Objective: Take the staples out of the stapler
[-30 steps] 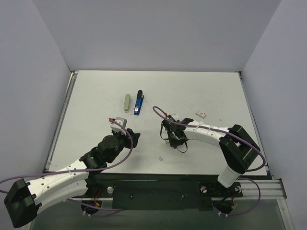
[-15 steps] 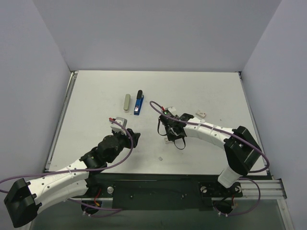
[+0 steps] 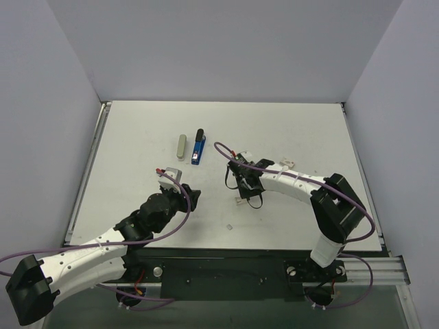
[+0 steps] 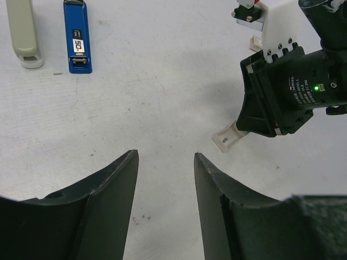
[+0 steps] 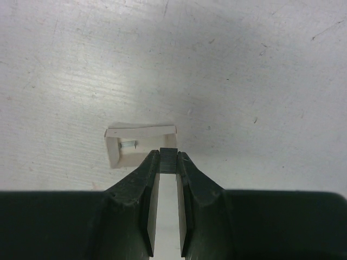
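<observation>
The small white box (image 5: 142, 130) lies open on the worktop (image 5: 244, 65); the metallic speck inside is too small to identify. The right fingers (image 5: 142, 181), nearly closed, pinch the staples (image 5: 168, 161) at the box rim. The left fingers (image 4: 111, 187) stand apart, empty.

r gripper (image 4: 241, 125) + white box (image 4: 227, 138) ahead-right of l gripper (image 4: 165, 156)

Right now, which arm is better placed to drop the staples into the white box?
Right, probably: its hand pinches the staples beside the white box; the left hand hangs open, apart.
</observation>
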